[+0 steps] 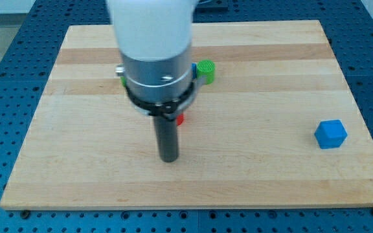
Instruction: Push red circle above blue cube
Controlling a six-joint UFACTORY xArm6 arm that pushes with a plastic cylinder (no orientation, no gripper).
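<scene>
The blue cube (331, 134) sits on the wooden board (251, 168) at the view's right. Only a small red sliver (180, 119) of the red circle shows, just right of the rod and mostly hidden behind it. My tip (168, 158) rests on the board below and slightly left of that red sliver, far to the left of the blue cube.
A green round block (205, 70) stands near the view's top centre, right of the arm's body. A small blue piece (193, 68) shows at its left, and a green bit (120, 78) peeks out at the arm's left side. The arm's body hides the board behind it.
</scene>
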